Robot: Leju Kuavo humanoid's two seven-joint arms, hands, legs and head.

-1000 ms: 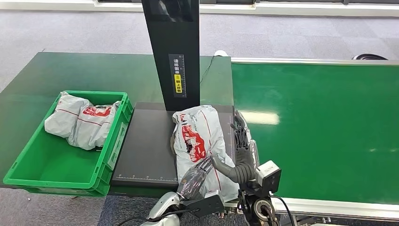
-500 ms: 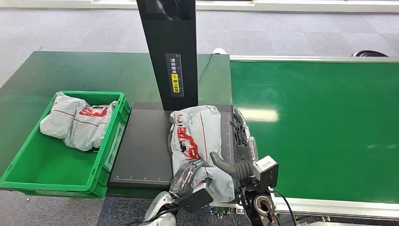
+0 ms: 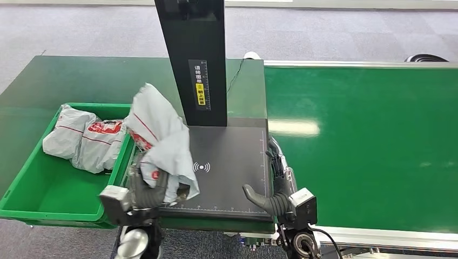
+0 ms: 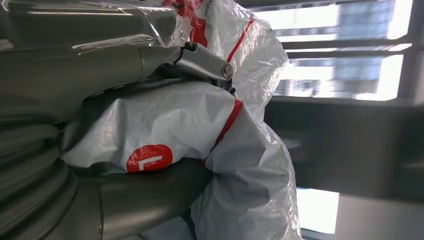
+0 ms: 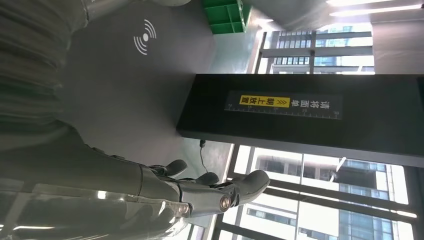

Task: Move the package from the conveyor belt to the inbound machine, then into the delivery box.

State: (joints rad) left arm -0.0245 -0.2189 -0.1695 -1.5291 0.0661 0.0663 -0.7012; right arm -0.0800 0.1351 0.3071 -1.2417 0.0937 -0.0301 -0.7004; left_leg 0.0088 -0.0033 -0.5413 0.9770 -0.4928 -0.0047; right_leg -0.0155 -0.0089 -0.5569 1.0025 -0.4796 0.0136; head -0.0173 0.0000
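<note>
You see the inbound machine point(image 3: 227, 162) beside the green delivery box point(image 3: 32, 189). Your left hand point(image 3: 148, 189), fingers clamped around the package point(image 3: 159, 135), holds it above the machine's left edge; your right hand point(image 3: 273, 186) rests at its right edge, fingers spread

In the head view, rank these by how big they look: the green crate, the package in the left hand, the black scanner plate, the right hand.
1. Green crate and scanner plate: too close to rank.
2. Package held by the left hand, lifted nearer the camera, so it looks enlarged.
3. Right hand.

Parcel-sorting lab, green conveyor belt point(image 3: 367, 140), black scanning machine point(image 3: 227, 162), green crate point(image 3: 32, 197), office carpet point(image 3: 81, 32)
</note>
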